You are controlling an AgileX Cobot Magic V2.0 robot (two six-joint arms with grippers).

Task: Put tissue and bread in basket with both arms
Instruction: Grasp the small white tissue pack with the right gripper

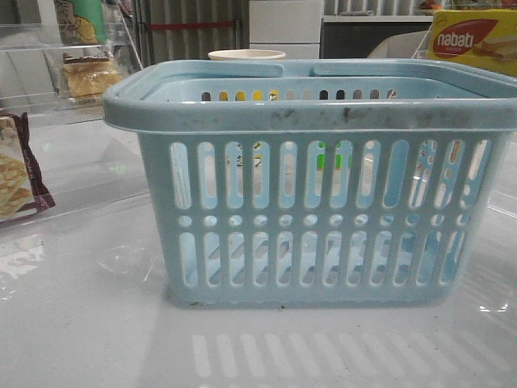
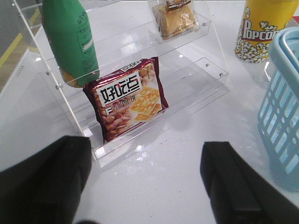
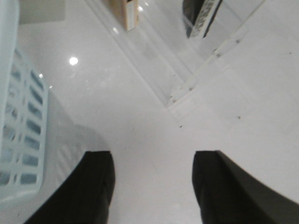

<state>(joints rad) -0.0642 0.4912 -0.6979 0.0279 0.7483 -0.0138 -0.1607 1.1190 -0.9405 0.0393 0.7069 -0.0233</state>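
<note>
The light-blue basket (image 1: pixel 315 202) stands on the white table and fills the middle of the front view; neither gripper shows there. Its side also shows in the left wrist view (image 2: pixel 282 126) and the right wrist view (image 3: pixel 21 121). The bread (image 2: pixel 175 18), golden-brown in clear wrap, sits on the upper step of a clear acrylic shelf; it also shows in the front view (image 1: pixel 87 77). A dark flat pack (image 3: pixel 198 16), possibly the tissue, stands on another clear shelf, mostly cut off. My left gripper (image 2: pixel 147 149) is open and empty above bare table. My right gripper (image 3: pixel 153 156) is open and empty beside the basket.
A maroon-edged snack bag (image 2: pixel 128 98) and a green bottle (image 2: pixel 70 37) are on the left shelf. A yellow popcorn cup (image 2: pixel 261 28) stands behind the basket. A Nabati box (image 1: pixel 472 40) is at the far right. A clear shelf edge (image 3: pixel 187 84) lies ahead of the right gripper.
</note>
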